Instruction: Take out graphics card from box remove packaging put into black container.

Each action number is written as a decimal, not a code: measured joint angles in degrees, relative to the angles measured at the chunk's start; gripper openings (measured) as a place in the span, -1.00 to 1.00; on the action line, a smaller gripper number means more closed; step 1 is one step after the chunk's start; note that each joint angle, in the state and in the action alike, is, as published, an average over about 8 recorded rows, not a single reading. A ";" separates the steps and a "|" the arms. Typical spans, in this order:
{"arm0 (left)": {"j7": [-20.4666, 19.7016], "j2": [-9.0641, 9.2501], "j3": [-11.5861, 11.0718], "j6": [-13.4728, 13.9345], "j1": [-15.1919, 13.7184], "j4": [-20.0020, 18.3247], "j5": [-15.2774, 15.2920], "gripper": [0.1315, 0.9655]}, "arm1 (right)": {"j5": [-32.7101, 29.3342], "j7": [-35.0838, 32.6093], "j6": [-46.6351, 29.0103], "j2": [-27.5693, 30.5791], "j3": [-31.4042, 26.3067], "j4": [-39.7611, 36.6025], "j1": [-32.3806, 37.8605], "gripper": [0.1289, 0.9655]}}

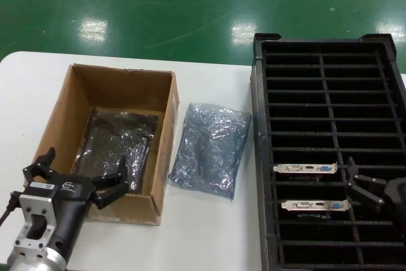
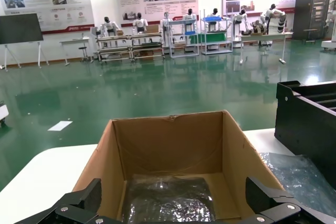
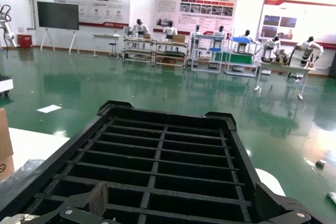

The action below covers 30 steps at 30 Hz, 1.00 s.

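The brown box (image 1: 61,107) stands open on the table's left. The dark packaging (image 1: 118,139) lies flat on its bottom; any graphics card inside it is hidden. My left gripper (image 1: 82,169) is open and empty, hovering over the box's near wall. In the left wrist view it (image 2: 173,192) spans the box (image 2: 168,140) with the packaging (image 2: 168,203) below. The black container (image 1: 259,125) stands on the right with two graphics cards (image 1: 306,169) (image 1: 315,205) upright in near slots. My right gripper (image 1: 354,179) is open and empty above the container's near right slots (image 3: 181,195).
A paler blue-grey plastic bag (image 1: 210,147) lies crumpled on the white table (image 1: 209,239) between the box and the container. It also shows in the left wrist view (image 2: 299,174). Most slots of the container (image 3: 157,145) hold nothing. Green floor lies beyond the table.
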 joint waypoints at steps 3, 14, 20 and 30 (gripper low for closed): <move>0.00 0.00 0.00 0.00 0.00 0.00 -0.01 1.00 | 0.01 0.00 0.01 0.00 0.00 0.00 0.00 1.00; 0.00 0.00 0.00 -0.01 0.00 0.00 -0.01 1.00 | 0.02 0.00 0.01 0.00 0.00 0.00 -0.01 1.00; 0.00 0.00 0.00 -0.01 0.00 0.00 -0.01 1.00 | 0.02 0.00 0.01 0.00 0.00 0.00 -0.01 1.00; 0.00 0.00 0.00 -0.01 0.00 0.00 -0.01 1.00 | 0.02 0.00 0.01 0.00 0.00 0.00 -0.01 1.00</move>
